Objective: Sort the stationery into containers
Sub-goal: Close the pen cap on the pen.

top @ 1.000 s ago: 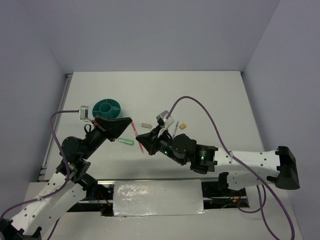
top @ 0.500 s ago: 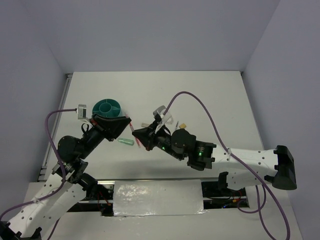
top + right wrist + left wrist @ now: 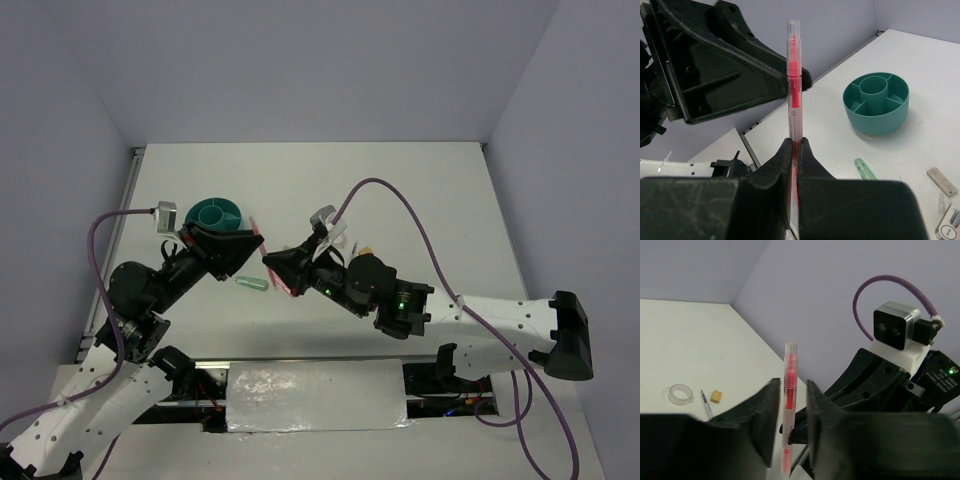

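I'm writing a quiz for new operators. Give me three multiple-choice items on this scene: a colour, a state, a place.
1. The cup is: A teal, B yellow, C black.
2. The right gripper is: A open, B shut on the pen, C shut and empty.
3. The tape ring lies: A in the cup, B on the table, C round the pen.
Answers: A, its wall is teal; B, its wrist view shows the pen pinched; B, it lies flat near the tan block.
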You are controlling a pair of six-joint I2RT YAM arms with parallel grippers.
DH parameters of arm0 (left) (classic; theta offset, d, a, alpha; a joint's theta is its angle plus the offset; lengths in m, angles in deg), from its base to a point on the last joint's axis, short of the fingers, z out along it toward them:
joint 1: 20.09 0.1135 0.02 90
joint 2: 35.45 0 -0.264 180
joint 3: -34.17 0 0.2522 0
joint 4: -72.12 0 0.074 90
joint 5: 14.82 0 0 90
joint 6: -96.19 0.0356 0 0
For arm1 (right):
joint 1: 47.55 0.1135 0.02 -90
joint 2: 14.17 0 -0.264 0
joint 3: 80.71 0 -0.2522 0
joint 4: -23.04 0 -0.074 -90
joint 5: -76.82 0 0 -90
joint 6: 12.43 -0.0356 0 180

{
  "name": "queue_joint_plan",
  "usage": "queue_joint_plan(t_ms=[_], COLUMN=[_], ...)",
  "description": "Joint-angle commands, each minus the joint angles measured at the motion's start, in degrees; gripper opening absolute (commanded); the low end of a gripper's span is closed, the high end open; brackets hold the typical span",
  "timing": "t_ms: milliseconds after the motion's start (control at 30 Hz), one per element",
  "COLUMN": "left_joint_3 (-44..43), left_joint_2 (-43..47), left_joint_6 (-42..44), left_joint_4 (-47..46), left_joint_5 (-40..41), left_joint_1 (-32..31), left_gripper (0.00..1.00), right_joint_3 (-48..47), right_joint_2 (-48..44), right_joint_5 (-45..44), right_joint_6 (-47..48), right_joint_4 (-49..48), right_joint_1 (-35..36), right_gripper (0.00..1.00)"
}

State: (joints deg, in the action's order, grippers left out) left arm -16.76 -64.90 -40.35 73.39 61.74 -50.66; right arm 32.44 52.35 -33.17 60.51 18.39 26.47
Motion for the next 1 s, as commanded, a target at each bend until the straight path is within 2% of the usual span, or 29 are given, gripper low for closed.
queue_joint_plan(t_ms=[0, 67, 200, 267, 300, 333, 367, 433, 500, 533, 600, 800, 933, 967], left_joint_3=[-1.1, -0.1, 0.7, 1.0, 1.0, 0.9, 0.8, 0.3, 0.2, 0.2, -0.1, -0.1, -0.1, -0.1], left_joint_2=[-0.6, -0.4, -0.3, -0.4, -0.5, -0.6, -0.8, -0.9, -0.7, -0.5, -0.1, 0.0, 0.2, 0.4], left_joint_6=[0.7, 0.4, 0.5, 0.6, 0.6, 0.7, 0.7, 0.9, 1.0, 1.0, 1.1, 0.2, 0.2, 0.0], left_joint_4=[-3.1, -3.6, -3.7, -3.8, -3.9, -3.9, -3.9, -3.8, -3.9, -4.1, -4.5, -5.9, -5.3, -5.3], left_joint_5=[-2.7, -3.2, -3.6, -3.8, -4.0, -4.1, -4.1, -4.6, -5.1, -5.4, -6.0, -8.2, -7.7, -7.7], left_joint_1=[-0.2, -0.2, -0.2, -0.2, -0.2, -0.2, -0.2, -0.2, -0.2, -0.2, -0.2, -0.2, -0.2, -0.2], left_gripper=[0.45, 0.47, 0.45, 0.36, 0.25, 0.2, 0.11, 0.01, 0.0, 0.0, 0.0, 0.0, 0.0, 0.0], right_joint_3=[-3.0, -3.2, -3.7, -4.0, -4.3, -4.4, -4.4, -4.3, -4.3, -4.5, -4.7, -5.6, -6.8, -6.9], right_joint_2=[-0.6, -0.8, -0.8, -0.7, -0.6, -0.5, -0.5, -0.5, -0.4, -0.3, 0.1, 1.5, 2.3, 2.5], right_joint_5=[0.3, -0.1, -0.5, -0.5, -0.4, -0.4, -0.1, 0.4, 1.3, 1.9, 3.6, 4.8, 5.1, 5.1], right_joint_6=[0.2, 0.4, 0.9, 1.0, 1.1, 1.1, 1.1, 1.1, 1.2, 1.4, 1.2, 1.2, 1.6, 1.6], right_joint_4=[-2.5, -2.2, -1.9, -1.7, -1.5, -1.4, -1.5, -1.8, -1.5, -1.1, -0.8, -0.4, 0.0, 0.0], right_joint_1=[-0.1, -0.2, -0.1, 0.0, -0.2, -0.1, -0.2, -0.2, -0.3, -0.5, -0.8, -1.2, -1.3, -1.2], right_gripper=[0.0, 0.0, 0.0, 0.0, 0.0, 0.0, 0.0, 0.0, 0.02, 0.21, 0.45, 0.51, 0.45, 0.39])
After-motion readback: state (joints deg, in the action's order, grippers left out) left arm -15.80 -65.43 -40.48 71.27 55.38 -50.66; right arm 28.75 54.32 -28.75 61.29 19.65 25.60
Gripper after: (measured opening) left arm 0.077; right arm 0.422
